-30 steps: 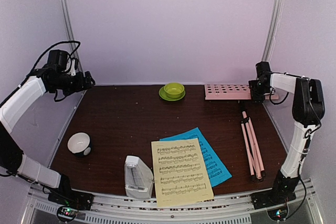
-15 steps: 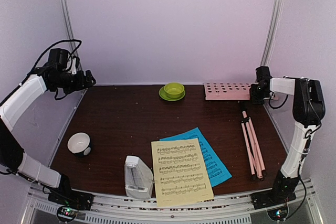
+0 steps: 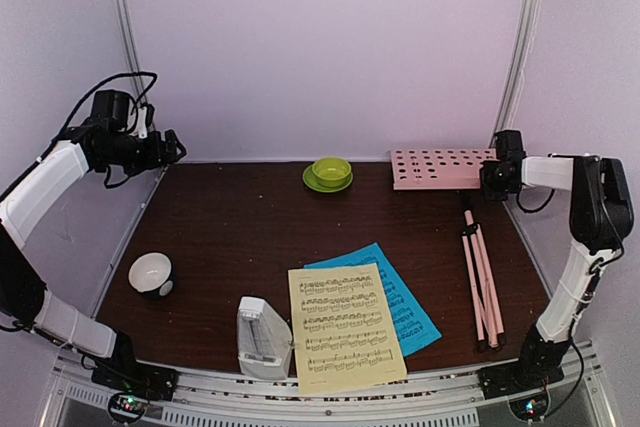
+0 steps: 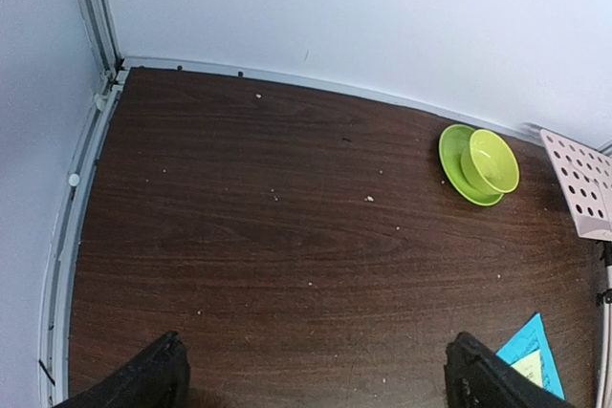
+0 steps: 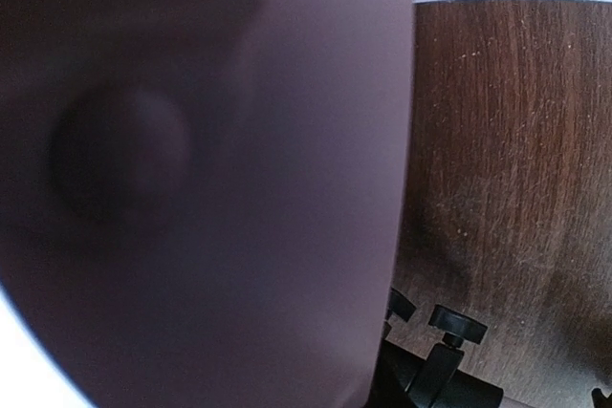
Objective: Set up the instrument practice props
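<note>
The pink music stand lies at the far right of the table, its hole-punched panel (image 3: 440,168) tilted up off the wood and its folded tripod legs (image 3: 480,272) stretching toward me. My right gripper (image 3: 494,178) is shut on the panel's right end. In the right wrist view the panel (image 5: 191,188) fills most of the picture and hides the fingers. The yellow page (image 3: 345,327) overlaps the blue page (image 3: 408,305) at the front. The metronome (image 3: 261,337) stands left of them. My left gripper (image 3: 172,150) hangs open and empty, high at the far left.
A green bowl on a saucer (image 3: 330,174) sits at the back centre. A small white-and-black bowl (image 3: 152,274) is at the left. Black clamp knobs (image 5: 457,327) of the stand show beside the panel. Walls close the table on three sides.
My right gripper has shut on the panel's right end and drawn it up and slightly to the right. The left arm has barely moved.
</note>
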You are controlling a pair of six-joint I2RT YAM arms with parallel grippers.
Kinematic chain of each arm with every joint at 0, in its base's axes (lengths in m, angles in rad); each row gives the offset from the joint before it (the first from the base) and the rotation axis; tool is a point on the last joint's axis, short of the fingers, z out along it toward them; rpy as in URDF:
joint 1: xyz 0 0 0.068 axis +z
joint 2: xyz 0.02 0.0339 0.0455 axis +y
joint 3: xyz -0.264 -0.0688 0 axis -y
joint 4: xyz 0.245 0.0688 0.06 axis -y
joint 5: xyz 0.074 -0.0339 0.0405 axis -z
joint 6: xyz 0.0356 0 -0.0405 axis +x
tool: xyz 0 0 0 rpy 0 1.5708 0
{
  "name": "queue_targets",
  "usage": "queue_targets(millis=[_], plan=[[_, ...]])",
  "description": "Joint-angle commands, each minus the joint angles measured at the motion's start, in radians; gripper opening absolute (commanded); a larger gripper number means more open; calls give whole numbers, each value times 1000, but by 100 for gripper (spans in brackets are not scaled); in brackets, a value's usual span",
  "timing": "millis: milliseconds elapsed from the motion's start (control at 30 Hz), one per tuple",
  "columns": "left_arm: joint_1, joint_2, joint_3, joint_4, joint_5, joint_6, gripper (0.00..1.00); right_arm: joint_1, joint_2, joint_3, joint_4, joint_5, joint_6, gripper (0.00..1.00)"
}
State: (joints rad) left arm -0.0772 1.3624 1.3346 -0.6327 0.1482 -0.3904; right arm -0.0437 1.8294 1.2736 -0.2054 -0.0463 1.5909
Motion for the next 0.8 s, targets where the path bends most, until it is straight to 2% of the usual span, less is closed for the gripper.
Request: queue_targets(millis=[0, 433, 767], plan=[[10, -5, 45, 62, 65, 4, 95, 8, -161, 16, 356, -43, 4, 5], [-40, -60, 113, 124, 243, 9, 96, 52, -345, -2, 601, -38, 24, 4], [-265, -40, 231, 309, 343, -36, 94, 139, -439, -18, 834, -18, -12, 4]])
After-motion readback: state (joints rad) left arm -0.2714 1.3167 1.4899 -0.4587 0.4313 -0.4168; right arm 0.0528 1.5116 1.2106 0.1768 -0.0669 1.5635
